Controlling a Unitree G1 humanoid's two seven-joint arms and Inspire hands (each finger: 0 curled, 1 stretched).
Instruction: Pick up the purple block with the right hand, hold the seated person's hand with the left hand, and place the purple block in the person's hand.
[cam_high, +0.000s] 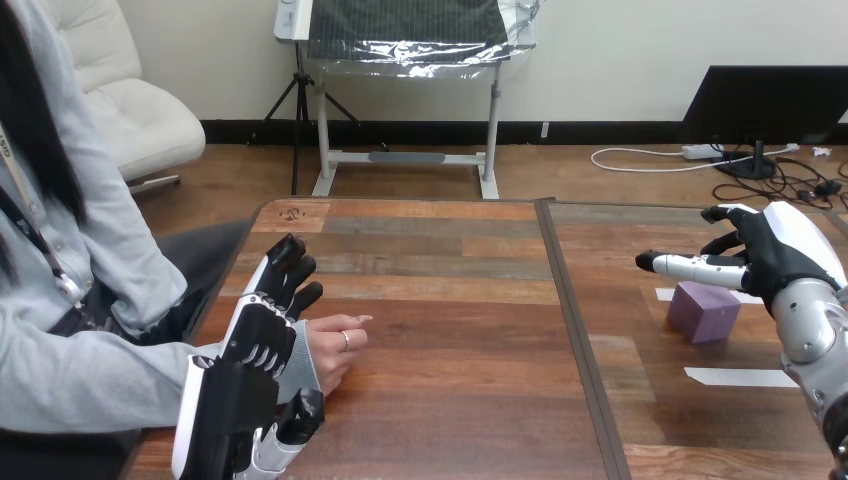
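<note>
A purple block (704, 311) sits on the table's right part. My right hand (775, 250) hovers just above and to the right of it, open, its thumb (690, 268) stretched out over the block's top without touching it. At the left, the person's hand (335, 347) rests on the table with its fingers loosely bent. My left hand (255, 335) lies over the person's wrist, fingers (290, 270) straight and pointing away from me, thumb (300, 412) on the near side of the sleeve. I cannot tell whether it touches the wrist.
Two white tape strips (735, 377) lie on the wood around the block. A dark seam (575, 330) runs front to back across the table (450, 330), between the two hands. The person sits at the left edge.
</note>
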